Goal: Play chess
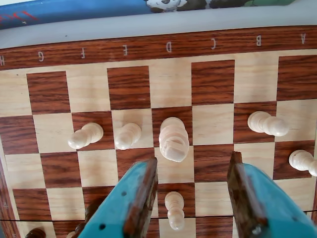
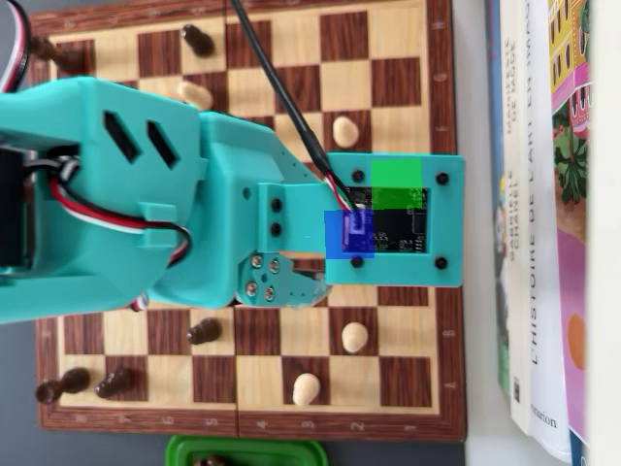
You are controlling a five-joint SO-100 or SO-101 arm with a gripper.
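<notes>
Wrist view: 6 light pieces (image 1: 174,139) are being seen on chessboard (image 1: 213,82); gripper (image 1: 193,178) is being held part open, w/ nothing gripped.

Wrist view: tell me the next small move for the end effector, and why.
Probably ease straight down. The end effector is open, its teal fingers flanking a gap, and the small light pawn stands just inside that gap near the left finger, not yet gripped.
</notes>
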